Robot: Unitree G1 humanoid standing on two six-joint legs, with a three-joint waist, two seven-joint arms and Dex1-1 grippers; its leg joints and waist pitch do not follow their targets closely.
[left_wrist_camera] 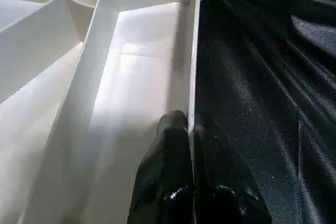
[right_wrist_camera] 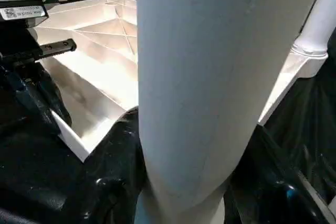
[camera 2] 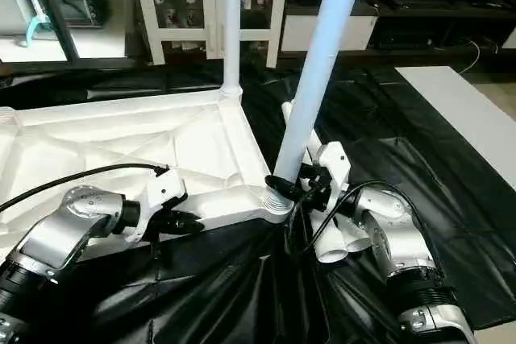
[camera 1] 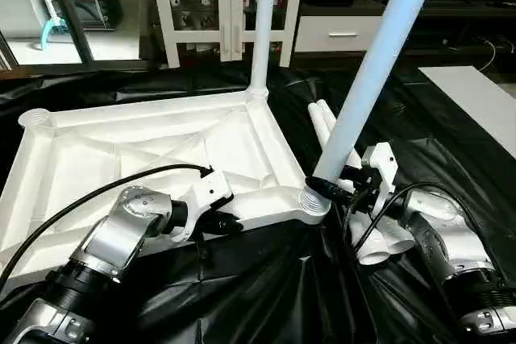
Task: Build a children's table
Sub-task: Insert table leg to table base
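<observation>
Left wrist view, left fingers (left_wrist_camera: pixel 184 145) pinching tabletop (left_wrist_camera: pixel 131 77) wall, right fingers (right_wrist_camera: pixel 121 150) clasping frame-cropped leg (right_wrist_camera: pixel 210 77)

Head pair looks down; wrist cams close on tabletop (camera 1: pixel 145 151).

Even indoor light, brightest on the white tabletop (camera 1: pixel 145 151); glare streaks the black sheet (camera 1: pixel 451 134); far room dim; the near leg (right_wrist_camera: pixel 210 77) looks perhaps slightly blurred.
</observation>
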